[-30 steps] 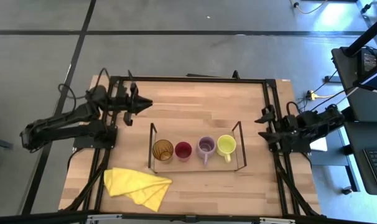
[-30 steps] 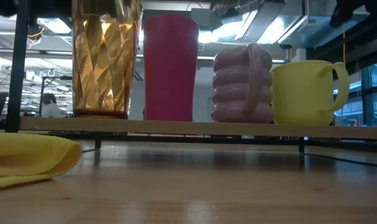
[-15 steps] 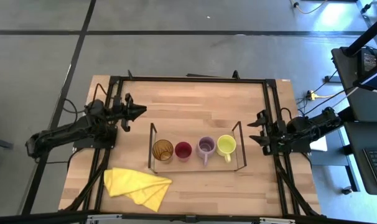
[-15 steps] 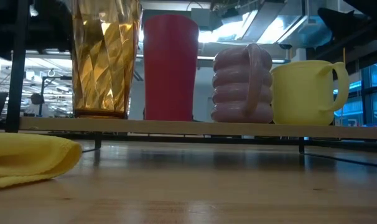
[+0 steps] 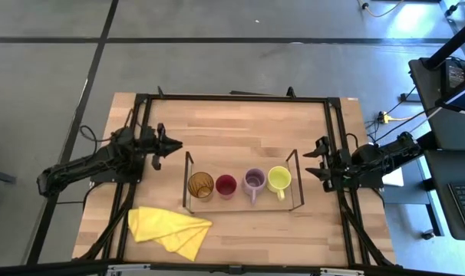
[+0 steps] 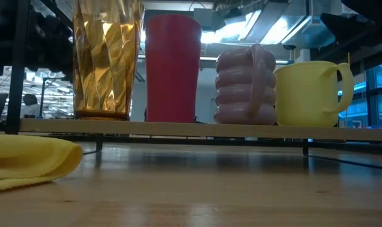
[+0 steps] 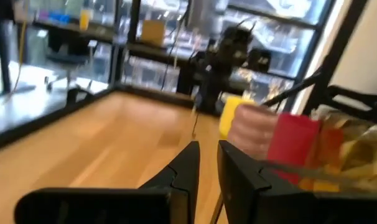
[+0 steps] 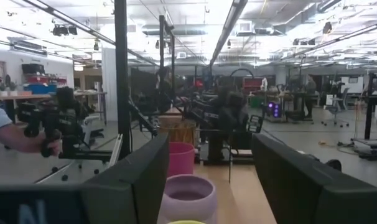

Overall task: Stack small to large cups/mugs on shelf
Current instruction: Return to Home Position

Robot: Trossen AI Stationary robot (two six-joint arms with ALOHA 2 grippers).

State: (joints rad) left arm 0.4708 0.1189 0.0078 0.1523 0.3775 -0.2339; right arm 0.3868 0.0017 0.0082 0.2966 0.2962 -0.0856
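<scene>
Four cups stand in a row on the light-wood shelf (image 5: 240, 202), which rests on the table on its black wire end frames. From the table's left they are the amber tumbler (image 5: 200, 185), the dark red cup (image 5: 225, 185), the lilac mug (image 5: 254, 181) and the yellow-green mug (image 5: 278, 179). The low view shows them upright on the board (image 6: 197, 129). My left gripper (image 5: 175, 144) is shut and empty, above the table left of the shelf's far left corner. My right gripper (image 5: 309, 162) is open and empty, just right of the shelf's right frame, facing the cups (image 8: 188, 196).
A crumpled yellow cloth (image 5: 167, 228) lies on the table near its front left edge, left of the shelf; it also shows in the low view (image 6: 27, 161). A black frame (image 5: 232, 98) runs round the tabletop. A person's arm (image 8: 14, 134) shows in the room beyond.
My left gripper has gone toward the table's near edge, closer to the shelf's left end. My right gripper has gone a little toward the table's left, closer to the shelf's right frame. The cups and the shelf have stayed where they were.
</scene>
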